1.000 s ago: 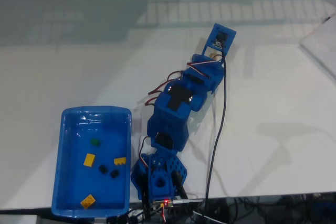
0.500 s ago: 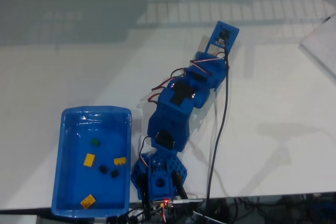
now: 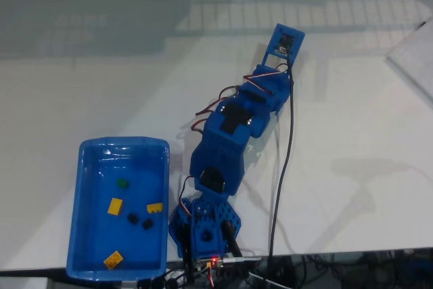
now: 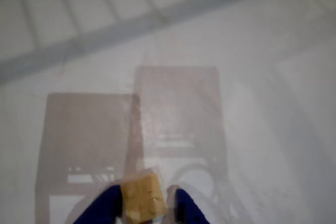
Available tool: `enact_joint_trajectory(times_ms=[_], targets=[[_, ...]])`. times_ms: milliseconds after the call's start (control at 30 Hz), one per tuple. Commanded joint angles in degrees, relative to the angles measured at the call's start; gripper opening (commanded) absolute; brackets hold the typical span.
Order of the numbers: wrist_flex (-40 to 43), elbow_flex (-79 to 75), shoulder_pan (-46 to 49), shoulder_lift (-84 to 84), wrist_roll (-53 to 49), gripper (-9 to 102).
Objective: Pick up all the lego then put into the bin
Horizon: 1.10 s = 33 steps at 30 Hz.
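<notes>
Gripper [image 4: 143,211]: closing on tan lego [image 4: 140,199], far from bin [image 3: 88,157].
Bin contents: six bricks.
Risk: no hold yet; brick may slip during carry.

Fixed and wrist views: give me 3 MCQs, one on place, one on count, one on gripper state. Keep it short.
1. Where does the blue tray sit in the fixed view?
A. top right
B. bottom left
C. centre

2. How many yellow bricks lie in the tray?
A. one
B. three
C. six

3. What is the gripper doing in the wrist view?
A. closing on a tan brick
B. open and bare
C. shut on a green brick

Answers:
1. B, the tray lies at the lower left, beside the arm's base.
2. B, three yellow bricks show inside it, with a green brick and two black ones.
3. A, the tan brick sits between the two blue fingers.
</notes>
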Motion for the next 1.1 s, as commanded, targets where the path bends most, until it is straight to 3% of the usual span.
enact_joint_trajectory(times_ms=[0, 533, 733, 1067], targets=[[-0.4, -2.0, 0.8, 0.2, -0.7, 9], [-0.4, -1.8, -0.5, 1.6, -0.1, 0], [0.4, -1.2, -6.8, 12.2, 7.3, 0], [21.0, 1.0, -31.6, 50.4, 19.5, 0]])
